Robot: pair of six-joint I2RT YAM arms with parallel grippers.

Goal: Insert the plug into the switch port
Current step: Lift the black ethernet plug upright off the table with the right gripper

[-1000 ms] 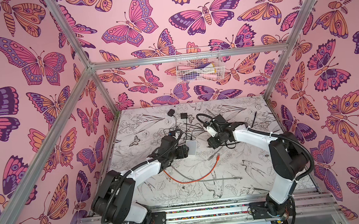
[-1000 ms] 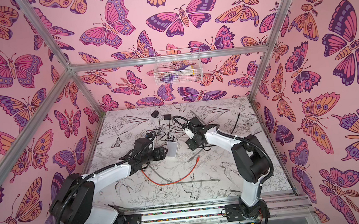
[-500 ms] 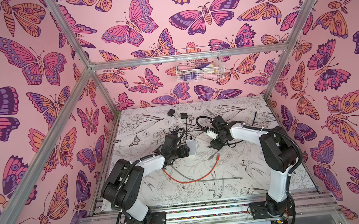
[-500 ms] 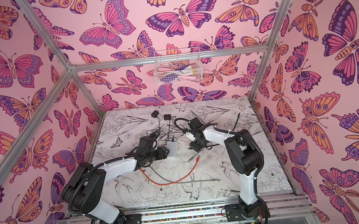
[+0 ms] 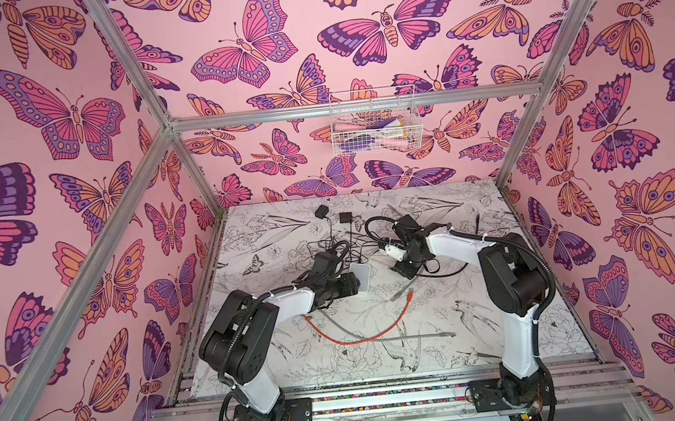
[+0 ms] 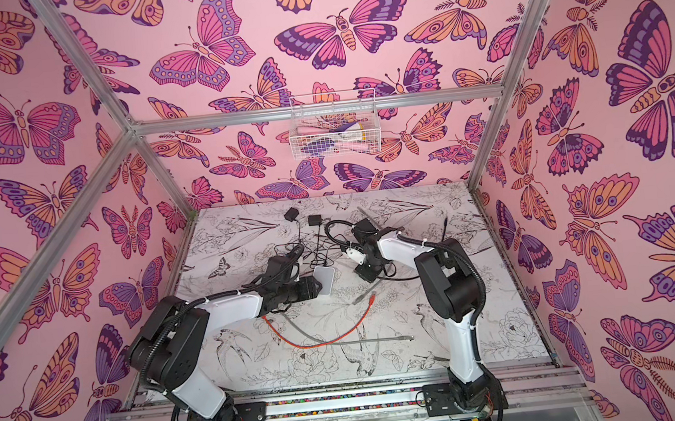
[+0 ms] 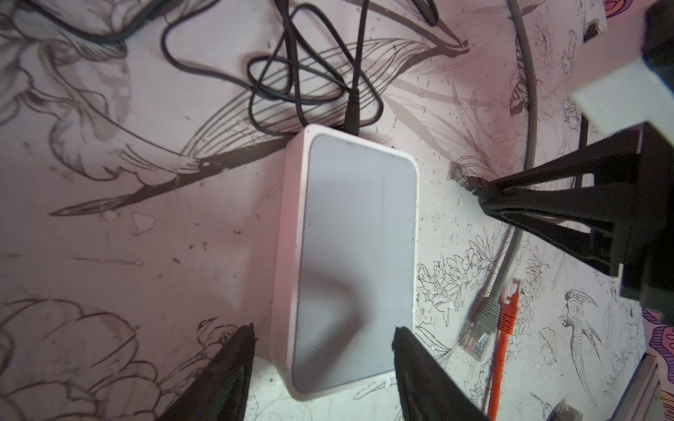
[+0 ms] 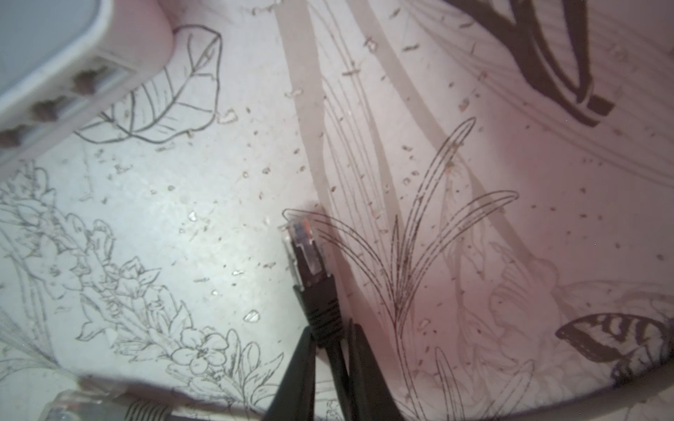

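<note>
Floral-print tabletop [image 5: 484, 332] within butterfly-papered walls [image 5: 69, 118]. White switch [image 7: 357, 255] near tabletop centre, one end straddled by left claw [image 7: 321, 364], jaws wide. Black plug [image 8: 304, 251] pinched at its boot by right claw [image 8: 330, 339], jaws narrow, between switch and right edge, apart from the ports [image 8: 85, 78]. Grey cable [image 7: 481, 328] and orange cable [image 7: 507, 317] loose beside switch.

Black plug [image 8: 310, 266] is apart from white switch [image 7: 357, 255].

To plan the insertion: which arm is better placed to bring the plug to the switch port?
Right: the right tool pinches the black plug; the left tool only straddles the switch.
</note>
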